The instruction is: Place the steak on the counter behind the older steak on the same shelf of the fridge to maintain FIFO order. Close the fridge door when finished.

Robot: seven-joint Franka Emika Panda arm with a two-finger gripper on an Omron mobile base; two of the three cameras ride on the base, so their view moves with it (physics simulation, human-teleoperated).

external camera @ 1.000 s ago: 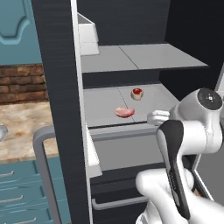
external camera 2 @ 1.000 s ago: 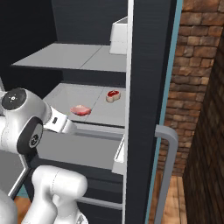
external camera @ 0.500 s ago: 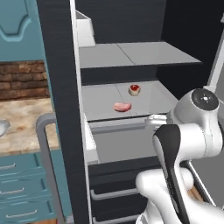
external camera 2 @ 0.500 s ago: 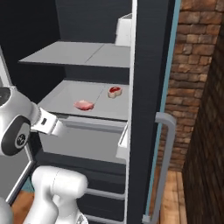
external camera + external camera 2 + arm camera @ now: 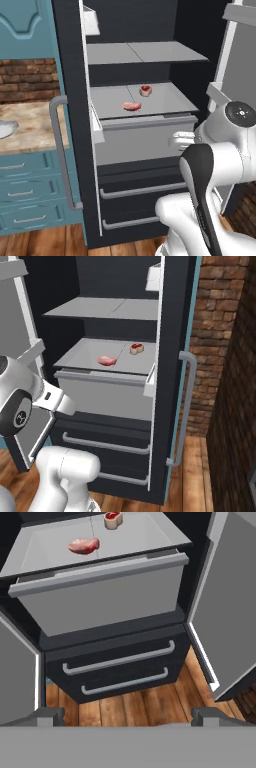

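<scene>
- Kitchen cabinetry in teal and a brick wall frame the fridge, whose doors stand open on a dark inside with grey shelves.
- On the shelf above the grey drawer, the steak lies behind the older steak, the two near each other but apart.
- Over the last second the base has backed off: the whole fridge front now shows, with the two bottom drawers and wood floor.
- The gripper hangs clear in front of the fridge; its tips sit wide apart and hold nothing, though barely visible at the frame's bottom.
- Placement looks done; closing the doors probably remains.
</scene>
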